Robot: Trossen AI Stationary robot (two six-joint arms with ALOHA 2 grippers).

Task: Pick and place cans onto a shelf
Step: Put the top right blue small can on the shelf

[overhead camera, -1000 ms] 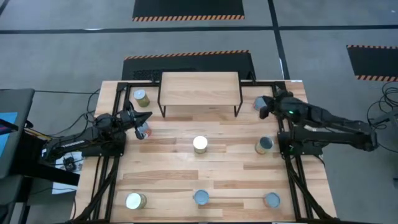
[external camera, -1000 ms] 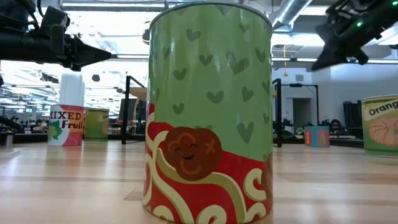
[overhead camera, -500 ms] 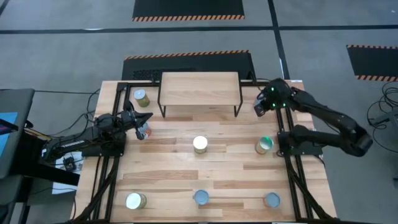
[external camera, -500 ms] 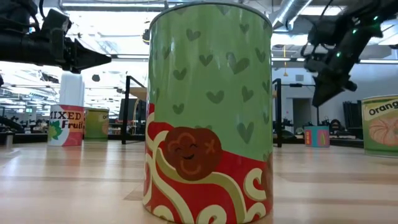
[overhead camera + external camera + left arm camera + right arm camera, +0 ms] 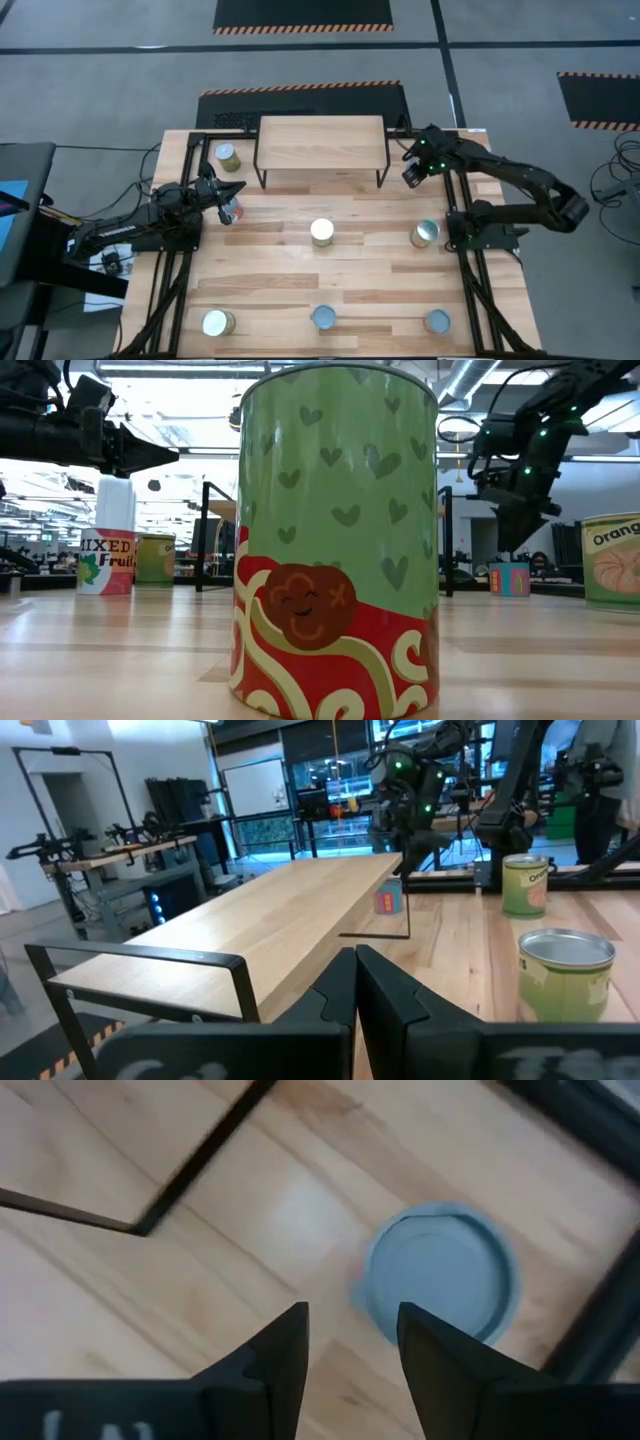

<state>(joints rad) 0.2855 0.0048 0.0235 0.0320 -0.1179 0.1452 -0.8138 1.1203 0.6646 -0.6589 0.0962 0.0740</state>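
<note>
**Cans spread on the worktop, right jaws hanging parted over the pale-topped one by the shelf**

Cans: none are sitting on the shelf [image 5: 322,140]; all in sight are standing on the worktop [image 5: 360,280].

Right gripper [image 5: 350,1342]: jaws are standing apart, gripping nothing, pointing down. Below them, a little off to one side, a can with a pale blue-grey top [image 5: 443,1285] is standing on the wood, not touching either finger. A black shelf leg is crossing the boards close by. In the high view the right gripper [image 5: 413,172] is hanging just off the shelf's right end, and its arm is hiding that can from above. In the low view the small blue can [image 5: 510,578] is showing under the gripper.

Left gripper [image 5: 356,982]: jaws are pressed together, empty, looking along the shelf's plank top. In the high view the left gripper [image 5: 232,189] is hovering near the shelf's left front corner, over a can with a red-and-white label [image 5: 230,211].

Others on the worktop:
- can with a yellow-green label [image 5: 227,155], left of the shelf
- bright-topped centre can [image 5: 321,231]
- right-hand can [image 5: 425,234], beside the right arm's base
- front row: front-left can [image 5: 216,323], front-middle can [image 5: 324,318], front-right can [image 5: 436,321]
</note>
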